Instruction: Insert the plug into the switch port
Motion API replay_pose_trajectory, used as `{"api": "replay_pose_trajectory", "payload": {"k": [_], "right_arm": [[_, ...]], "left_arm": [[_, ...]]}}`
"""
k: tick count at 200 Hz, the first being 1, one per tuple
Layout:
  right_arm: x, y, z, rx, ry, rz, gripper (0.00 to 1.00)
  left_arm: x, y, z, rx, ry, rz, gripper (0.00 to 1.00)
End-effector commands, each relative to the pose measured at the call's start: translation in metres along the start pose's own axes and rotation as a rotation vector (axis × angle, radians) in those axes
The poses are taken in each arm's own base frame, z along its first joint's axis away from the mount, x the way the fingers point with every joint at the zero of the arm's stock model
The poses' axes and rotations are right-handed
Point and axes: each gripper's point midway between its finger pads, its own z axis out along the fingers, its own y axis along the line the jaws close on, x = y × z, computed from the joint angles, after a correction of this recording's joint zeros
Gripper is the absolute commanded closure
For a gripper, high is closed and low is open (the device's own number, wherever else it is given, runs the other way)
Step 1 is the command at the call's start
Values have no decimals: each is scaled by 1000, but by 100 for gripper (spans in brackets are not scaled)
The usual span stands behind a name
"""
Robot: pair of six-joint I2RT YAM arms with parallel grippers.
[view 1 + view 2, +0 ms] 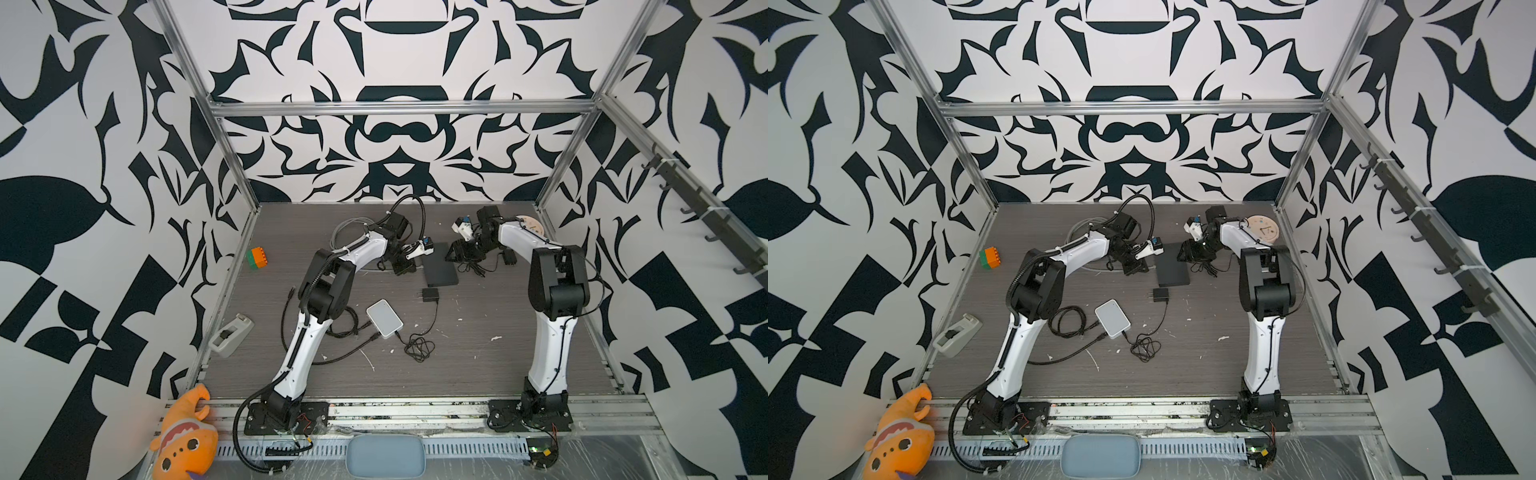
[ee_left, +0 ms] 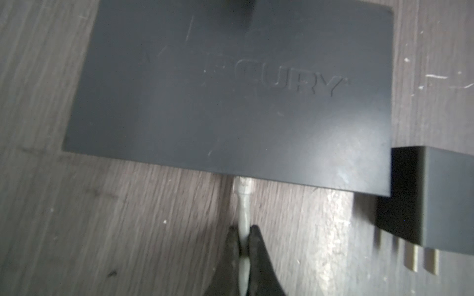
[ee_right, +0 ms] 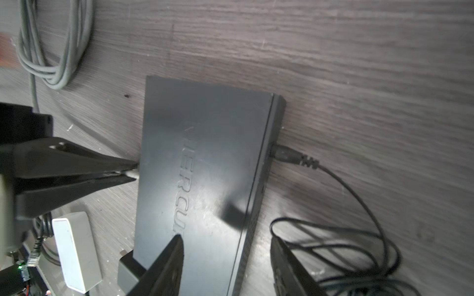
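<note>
Plug [image 2: 245, 184] sits nose-in at the 9 o'clock edge of the switch [image 1: 439, 266], as placed in a top view; can't tell if it's fully seated. Left gripper [image 2: 243, 229] is clenched on the plug's grey boot. Right gripper [image 3: 228, 239] is released, jaws spread over the switch's 3 o'clock side. Power adapter [image 1: 430, 295] lies at 6 o'clock, just beside. Risks: the switch looks unbraced, so a push probably slides it. The thin boot grip may let the plug tilt and jam.

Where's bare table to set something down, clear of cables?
Widest: front table between cable tangle and right arm. Another: back left, between orange-green block and grey coil. Crowded around the switch: left pincer on the plug cable, right pincer, adapter, black cords.
</note>
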Motion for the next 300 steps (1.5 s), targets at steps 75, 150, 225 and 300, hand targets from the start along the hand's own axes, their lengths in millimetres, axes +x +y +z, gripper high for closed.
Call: {"api": "replay_pose_trajectory", "payload": {"k": [75,150,225,300], "right_arm": [[42,47,30,-282,115,-92,50],[36,69,35,-309,151,-219,52],[38,113,42,-432,213,-362,52],[60,138,37,-556,244,-346,55]], "left_arm": [[-12,-16,6,199,-43,-211,100],[-36,-32,-2,365,-127,-294,100],[-43,-21,-2,379,-158,-368,100],[-50,8,-3,375,-249,-523,100]]}}
